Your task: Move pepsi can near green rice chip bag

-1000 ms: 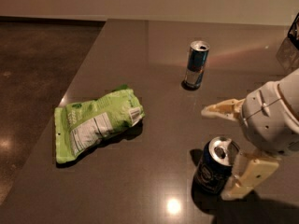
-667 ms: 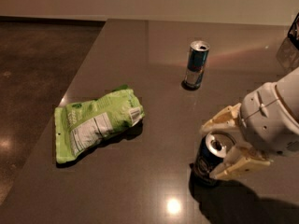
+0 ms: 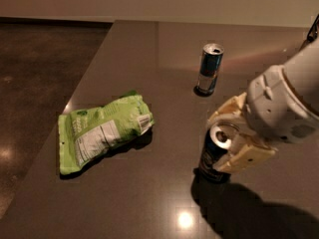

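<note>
The pepsi can [image 3: 211, 159], dark navy with a silver top, stands upright on the brown table [image 3: 149, 193] at the front right. My gripper [image 3: 230, 136] reaches in from the right, its cream fingers [image 3: 244, 158] closed around the can's upper part, one behind and one in front. The green rice chip bag [image 3: 102, 132], light green with a white label, lies flat at the left, well apart from the can.
A slimmer blue-and-silver can [image 3: 209, 68] stands upright farther back, behind the pepsi can. The table's left edge [image 3: 65, 111] runs diagonally beside the bag, with dark floor [image 3: 35, 73] beyond it. My arm casts a shadow at the front right.
The fingers, spread wide on both sides of the pepsi can a second ago, have closed onto it. The can and gripper have shifted a little to the left.
</note>
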You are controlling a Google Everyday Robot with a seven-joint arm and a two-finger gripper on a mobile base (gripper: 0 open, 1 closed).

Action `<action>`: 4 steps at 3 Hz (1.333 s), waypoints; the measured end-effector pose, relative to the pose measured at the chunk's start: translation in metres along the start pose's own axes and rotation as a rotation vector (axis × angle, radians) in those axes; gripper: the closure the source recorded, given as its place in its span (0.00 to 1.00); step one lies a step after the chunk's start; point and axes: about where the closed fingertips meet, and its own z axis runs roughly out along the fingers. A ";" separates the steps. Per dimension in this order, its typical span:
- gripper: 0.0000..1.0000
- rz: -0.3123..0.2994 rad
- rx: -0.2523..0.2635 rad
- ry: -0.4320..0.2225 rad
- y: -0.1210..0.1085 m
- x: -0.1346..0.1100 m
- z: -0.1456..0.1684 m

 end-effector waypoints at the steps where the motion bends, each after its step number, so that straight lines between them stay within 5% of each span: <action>1: 1.00 0.032 0.039 -0.017 -0.029 -0.016 -0.004; 3: 1.00 0.060 0.088 -0.071 -0.070 -0.045 0.010; 4: 0.87 0.058 0.097 -0.065 -0.078 -0.052 0.026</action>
